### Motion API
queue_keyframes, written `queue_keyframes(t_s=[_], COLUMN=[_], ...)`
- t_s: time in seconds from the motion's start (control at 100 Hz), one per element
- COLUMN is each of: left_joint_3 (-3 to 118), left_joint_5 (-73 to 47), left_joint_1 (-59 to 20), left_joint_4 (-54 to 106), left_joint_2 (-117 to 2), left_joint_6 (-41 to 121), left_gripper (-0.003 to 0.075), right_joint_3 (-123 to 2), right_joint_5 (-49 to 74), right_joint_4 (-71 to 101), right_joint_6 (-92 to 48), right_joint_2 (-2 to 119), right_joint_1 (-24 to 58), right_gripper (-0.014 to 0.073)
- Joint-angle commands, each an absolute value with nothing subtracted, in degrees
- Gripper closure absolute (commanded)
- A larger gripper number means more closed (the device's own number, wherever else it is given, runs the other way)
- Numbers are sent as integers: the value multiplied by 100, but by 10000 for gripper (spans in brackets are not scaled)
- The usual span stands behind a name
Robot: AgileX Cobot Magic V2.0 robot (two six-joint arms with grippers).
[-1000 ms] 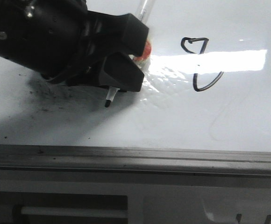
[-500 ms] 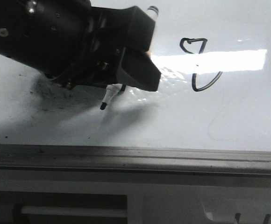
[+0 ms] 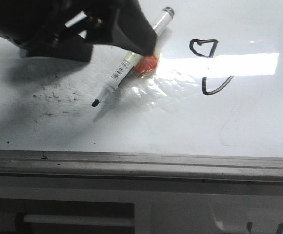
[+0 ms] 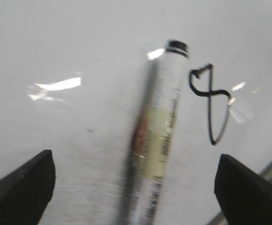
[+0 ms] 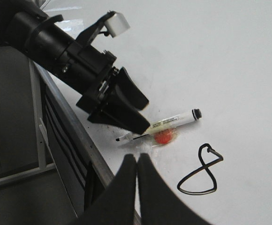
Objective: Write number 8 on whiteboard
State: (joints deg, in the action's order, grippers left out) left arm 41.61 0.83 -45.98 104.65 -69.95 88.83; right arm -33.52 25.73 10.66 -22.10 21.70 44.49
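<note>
Glossy whiteboard (image 3: 180, 126) bears the finished number 8 (image 5: 199, 171), beside and beyond my left gripper (image 4: 136, 183). Its jaws are spread above the loose marker (image 4: 160, 140). The marker looks light, rigid and slick; I'd grip mid-barrel. My right gripper (image 5: 137, 164) is pressed together.

A white marker (image 3: 131, 61) lies flat on the whiteboard (image 3: 180, 131), black tip toward the near edge, its far end capped in black. Something small and red (image 3: 146, 63) sits right against its barrel. The left arm's black tool (image 3: 127, 34) hangs above the marker's middle. To the right is the drawn figure eight (image 3: 210, 66), partly washed out by glare. Dark specks (image 3: 53, 95) dot the board at left. A grey rail (image 3: 141, 163) runs along the front edge.
</note>
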Motion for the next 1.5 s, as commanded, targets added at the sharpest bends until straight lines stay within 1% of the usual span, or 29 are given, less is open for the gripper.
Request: queue_keyframes(t_s=[0.0, 0.09, 0.18, 0.25, 0.28, 0.3, 0.35, 0.37, 0.42, 0.5, 0.73, 0.97, 1.49], left_joint_3=[4232, 4141, 4003, 3863, 3803, 3755, 3625, 3563, 3393, 3100, 2355, 2097, 2097], left_joint_5=[280, 186, 186, 163, 163, 163, 174, 174, 174, 163, -281, -1082, -1159], left_joint_1=[-4525, -4525, -4525, -4525, -4525, -4525, -4525, -4525, -4525, -4525, -4525, -4525, -4525], left_joint_4=[10686, 10635, 10636, 10636, 10614, 10578, 10450, 10388, 10352, 10352, 10442, 10442, 10442], left_joint_2=[-6484, -5967, -5518, -5211, -5098, -5015, -4825, -4731, -4515, -4131, -3401, -3333, -3333], left_joint_6=[8863, 8863, 8863, 8863, 8874, 8874, 8890, 8890, 8890, 8890, 8890, 8890, 8890], left_gripper=[99, 153, 245, 346, 405, 430, 531, 556, 646, 743, 741, 741, 741], right_joint_3=[-3483, -3460, -3400, -3315, -3266, -3224, -3100, -3039, -2868, -2542, -1993, -1947, -1947], right_joint_5=[2104, 2090, 1970, 1846, 1770, 1699, 1525, 1453, 1298, 1095, 888, 925, 925], right_joint_4=[915, 823, 813, 813, 813, 802, 802, 802, 802, 716, 614, 614, 614], right_joint_6=[-2195, -2195, -2195, -2195, -2195, -2195, -2195, -2195, -2195, -2195, -2195, -2195, -2195], right_joint_2=[2210, 2210, 2199, 2123, 2076, 2042, 1937, 1881, 1745, 1519, 1149, 1149, 1147], right_joint_1=[4405, 4405, 4405, 4405, 4405, 4405, 4402, 4402, 4402, 4402, 4402, 4402, 4402], right_gripper=[646, 645, 636, 636, 636, 636, 636, 636, 636, 636, 637, 637, 637])
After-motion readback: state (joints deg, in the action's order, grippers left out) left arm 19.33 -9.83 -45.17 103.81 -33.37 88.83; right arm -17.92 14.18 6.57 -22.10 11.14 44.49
